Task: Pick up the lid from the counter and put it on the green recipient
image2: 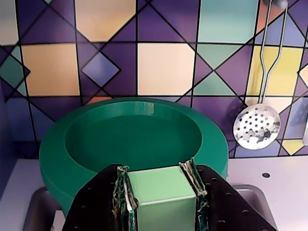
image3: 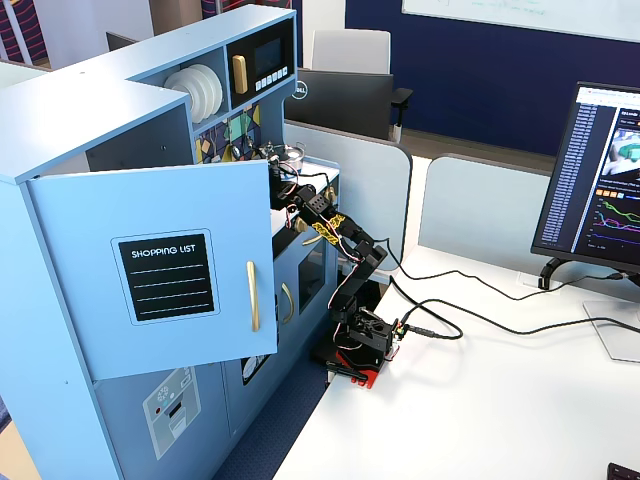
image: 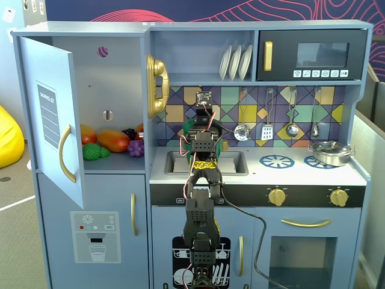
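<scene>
In the wrist view my gripper [image2: 155, 169] is shut on a light-green block, the raised handle of the lid [image2: 161, 195]; the lid's disc is hidden below the jaws. The green recipient [image2: 55, 154] stands just ahead of the jaws against the tiled back wall, open-topped and empty, with its near rim right in front of the held handle. In a fixed view the arm reaches over the sink and a bit of the green pot [image: 187, 127] shows beside the wrist; the gripper itself is hidden behind the arm there.
The sink [image: 231, 162] lies under the arm. A skimmer [image2: 256, 126] hangs on the wall to the right. Blue burner rings [image: 277, 161] and a silver pot [image: 329, 152] are further right. The fridge door [image: 51, 120] stands open at left, with toy food [image: 111, 141] inside.
</scene>
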